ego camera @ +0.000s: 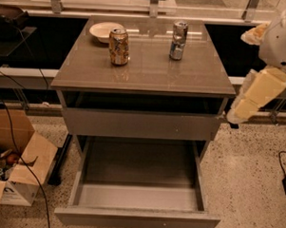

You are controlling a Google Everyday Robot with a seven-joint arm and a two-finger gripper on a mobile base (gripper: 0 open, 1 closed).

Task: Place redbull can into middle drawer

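The redbull can point(178, 40), slim and silver with blue patches, stands upright at the back right of the cabinet top point(149, 71). The middle drawer point(138, 194) is pulled wide open below, with a pale grey floor and nothing in it. My gripper point(234, 115) hangs at the end of the beige arm, beside the cabinet's right edge. It is higher than the cabinet top, to the right of the can, and holds nothing that I can see.
A wider gold-orange can point(119, 47) and a pale bowl point(104, 30) stand at the back left of the top. The shut upper drawer front point(140, 124) has a dark gap above it. An open cardboard box point(14, 165) and cables lie on the floor at left.
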